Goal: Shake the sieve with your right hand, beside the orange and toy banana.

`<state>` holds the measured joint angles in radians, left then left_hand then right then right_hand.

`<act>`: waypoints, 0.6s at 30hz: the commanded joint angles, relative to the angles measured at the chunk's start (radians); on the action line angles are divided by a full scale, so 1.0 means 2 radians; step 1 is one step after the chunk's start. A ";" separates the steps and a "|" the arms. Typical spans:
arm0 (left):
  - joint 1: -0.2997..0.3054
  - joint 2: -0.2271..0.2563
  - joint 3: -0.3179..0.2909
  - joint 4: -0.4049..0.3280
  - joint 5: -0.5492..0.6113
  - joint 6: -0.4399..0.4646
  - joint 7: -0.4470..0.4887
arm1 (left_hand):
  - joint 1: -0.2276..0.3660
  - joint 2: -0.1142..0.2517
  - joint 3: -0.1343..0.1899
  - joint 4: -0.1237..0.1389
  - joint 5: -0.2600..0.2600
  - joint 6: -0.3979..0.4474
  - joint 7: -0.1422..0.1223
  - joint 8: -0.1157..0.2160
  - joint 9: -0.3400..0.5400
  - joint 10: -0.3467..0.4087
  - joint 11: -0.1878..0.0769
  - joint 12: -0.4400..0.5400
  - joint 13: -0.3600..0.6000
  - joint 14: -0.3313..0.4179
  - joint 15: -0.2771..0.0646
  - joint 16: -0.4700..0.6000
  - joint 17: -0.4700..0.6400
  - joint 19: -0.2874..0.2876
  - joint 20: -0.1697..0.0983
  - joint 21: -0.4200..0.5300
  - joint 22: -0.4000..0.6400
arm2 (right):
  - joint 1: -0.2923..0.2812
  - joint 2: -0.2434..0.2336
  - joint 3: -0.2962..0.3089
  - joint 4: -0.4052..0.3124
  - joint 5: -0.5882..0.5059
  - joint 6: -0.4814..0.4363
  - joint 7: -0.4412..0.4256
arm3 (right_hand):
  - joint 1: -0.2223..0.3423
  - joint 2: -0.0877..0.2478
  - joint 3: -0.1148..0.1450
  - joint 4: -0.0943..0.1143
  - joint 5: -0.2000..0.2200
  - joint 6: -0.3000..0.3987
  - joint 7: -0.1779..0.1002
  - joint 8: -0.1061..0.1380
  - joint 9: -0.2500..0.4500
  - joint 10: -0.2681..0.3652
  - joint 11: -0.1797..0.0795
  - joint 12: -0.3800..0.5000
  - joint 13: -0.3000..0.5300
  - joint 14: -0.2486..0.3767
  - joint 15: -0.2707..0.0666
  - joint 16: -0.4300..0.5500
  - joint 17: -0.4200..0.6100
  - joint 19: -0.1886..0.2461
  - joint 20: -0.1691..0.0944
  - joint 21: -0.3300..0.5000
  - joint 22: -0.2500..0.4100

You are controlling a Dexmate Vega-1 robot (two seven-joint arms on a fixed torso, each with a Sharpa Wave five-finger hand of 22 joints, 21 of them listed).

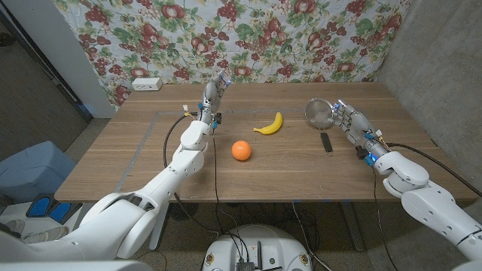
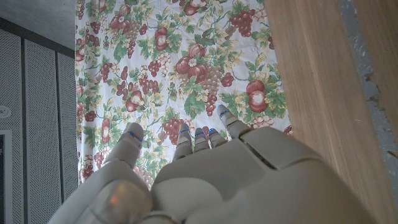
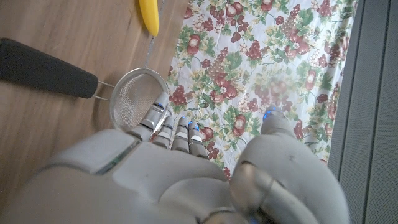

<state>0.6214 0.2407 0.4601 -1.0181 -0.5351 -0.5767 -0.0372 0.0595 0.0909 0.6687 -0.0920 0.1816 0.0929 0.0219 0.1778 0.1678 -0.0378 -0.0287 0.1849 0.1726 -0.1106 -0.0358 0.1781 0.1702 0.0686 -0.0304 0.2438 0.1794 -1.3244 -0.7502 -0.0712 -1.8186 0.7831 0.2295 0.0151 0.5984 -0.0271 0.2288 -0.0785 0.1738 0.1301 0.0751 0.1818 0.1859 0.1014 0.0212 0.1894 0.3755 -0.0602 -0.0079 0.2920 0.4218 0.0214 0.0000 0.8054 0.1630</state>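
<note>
Sieve: the metal mesh sieve [image 1: 318,113] is held up above the wooden table [image 1: 135,162] at its right far side, its black handle [image 1: 326,142] pointing toward the near edge, so the handle is the natural part to take.
Right hand: the right hand [image 1: 351,123] stands just beside the sieve bowl, fingers apart and holding the sieve by its rim; in the right wrist view its fingertips [image 3: 163,119] reach to the rim, judged a grasp already made.
Toy banana: the toy banana [image 1: 269,125] lies left of the sieve, near it.
Orange: the orange [image 1: 241,150] sits nearer the front, apart from the banana.
Left hand: the left hand [image 1: 212,96] is raised over the table's far middle, fingers loosely spread, empty, out of the way.
Backdrop: a fruit-print cloth [image 1: 248,38] hangs behind.
</note>
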 commanded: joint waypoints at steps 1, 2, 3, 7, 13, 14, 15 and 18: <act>0.013 0.012 -0.002 -0.026 -0.003 0.013 0.001 | 0.002 0.041 0.002 0.006 0.002 0.000 0.004 0.000 0.002 0.000 0.002 0.002 0.001 0.004 -0.005 0.002 0.002 0.006 0.001 -0.001 0.001 | 0.011 0.039 -0.012 0.027 -0.015 0.084 0.020 | -0.009 0.001 -0.004 0.003 0.004 0.002 0.006 0.004 0.001 0.002 0.002 0.002 -0.003 0.000 -0.004 -0.003 -0.003 0.003 -0.002 -0.003 0.001; 0.014 0.014 -0.002 -0.029 -0.005 0.016 -0.001 | 0.002 0.042 0.002 0.006 0.002 0.001 0.003 0.000 0.002 0.000 0.001 0.002 0.001 0.004 -0.005 0.003 0.002 0.006 0.001 -0.001 0.001 | 0.012 0.042 -0.014 0.030 -0.020 0.090 0.017 | -0.011 0.001 -0.005 0.004 0.004 0.004 0.006 0.005 0.001 0.003 0.002 0.003 -0.004 0.001 -0.005 -0.003 -0.004 0.004 -0.003 -0.004 0.001; 0.016 0.016 -0.002 -0.033 -0.006 0.020 -0.002 | 0.002 0.042 0.003 0.007 0.002 0.001 0.004 0.000 0.002 0.000 0.002 0.003 0.001 0.004 -0.005 0.003 0.002 0.007 0.000 -0.001 0.001 | 0.013 0.046 -0.015 0.032 -0.020 0.096 0.017 | -0.012 0.002 -0.005 0.004 0.004 0.004 0.006 0.005 0.001 0.003 0.002 0.003 -0.004 0.002 -0.005 -0.003 -0.004 0.004 -0.003 -0.005 0.001; 0.024 0.026 -0.002 -0.049 -0.010 0.035 -0.005 | 0.001 0.043 0.003 0.008 0.002 0.001 0.003 0.000 0.002 0.001 0.001 0.003 0.001 0.005 -0.007 0.003 0.002 0.007 0.001 -0.001 0.001 | 0.018 0.057 -0.018 0.043 -0.021 0.115 0.019 | -0.013 0.009 -0.004 0.004 0.005 0.013 0.006 0.008 0.000 0.011 0.003 0.005 -0.009 0.009 -0.004 -0.003 -0.010 0.009 -0.006 -0.008 0.000; 0.038 0.039 -0.005 -0.072 -0.014 0.050 -0.002 | 0.001 0.040 0.003 0.009 0.002 0.001 0.003 0.000 0.001 0.001 0.001 0.003 0.001 0.005 -0.007 0.003 0.002 0.008 0.000 -0.002 0.001 | 0.023 0.065 -0.021 0.047 -0.026 0.126 0.010 | -0.011 0.015 -0.001 0.002 0.004 0.019 0.008 0.010 -0.001 0.016 0.007 0.007 -0.013 0.013 0.000 -0.005 -0.015 0.013 -0.006 -0.012 0.000; 0.041 0.041 -0.005 -0.076 -0.015 0.052 -0.001 | 0.000 0.040 0.003 0.009 0.002 0.001 0.003 0.000 0.001 0.001 0.001 0.003 0.001 0.005 -0.007 0.002 0.002 0.008 0.000 -0.002 0.001 | 0.025 0.064 -0.021 0.049 -0.029 0.127 0.009 | -0.011 0.015 -0.001 0.002 0.004 0.020 0.008 0.010 -0.001 0.017 0.007 0.007 -0.013 0.014 0.000 -0.005 -0.016 0.013 -0.006 -0.012 0.000; 0.043 0.042 -0.006 -0.079 -0.016 0.054 0.000 | 0.000 0.039 0.003 0.009 0.002 0.000 0.003 0.000 0.001 0.000 0.001 0.002 0.001 0.005 -0.007 0.002 0.002 0.008 -0.001 -0.002 0.001 | 0.026 0.064 -0.022 0.050 -0.027 0.128 0.012 | -0.011 0.015 -0.001 0.002 0.004 0.020 0.008 0.010 -0.001 0.017 0.008 0.007 -0.014 0.015 0.000 -0.005 -0.016 0.013 -0.006 -0.012 0.000; 0.050 0.049 -0.007 -0.089 -0.019 0.061 -0.001 | 0.000 0.039 0.003 0.009 0.003 0.000 0.002 0.000 0.001 0.000 0.001 0.002 0.001 0.005 -0.007 0.002 0.002 0.008 0.000 -0.002 0.001 | 0.029 0.068 -0.023 0.053 -0.027 0.133 0.010 | -0.011 0.016 0.000 0.001 0.004 0.022 0.009 0.010 -0.001 0.018 0.009 0.007 -0.015 0.017 0.001 -0.005 -0.018 0.014 -0.006 -0.014 0.000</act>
<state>0.6784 0.2981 0.4535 -1.1259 -0.5538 -0.5065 -0.0397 0.0596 0.0909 0.6737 -0.0761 0.1816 0.0929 0.0217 0.1778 0.1678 -0.0378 -0.0287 0.1849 0.1726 -0.1015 -0.0375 0.1781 0.1701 0.0791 -0.0305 0.2401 0.1793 -1.2894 -0.6490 -0.1038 -1.7433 0.7402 0.4368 0.0424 0.5726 -0.0008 0.2238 -0.0733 0.1778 0.1627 0.0890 0.1933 0.1812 0.1271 0.0394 0.1964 0.3440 -0.0326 -0.0081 0.2845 0.3850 0.0414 -0.0054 0.7822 0.1631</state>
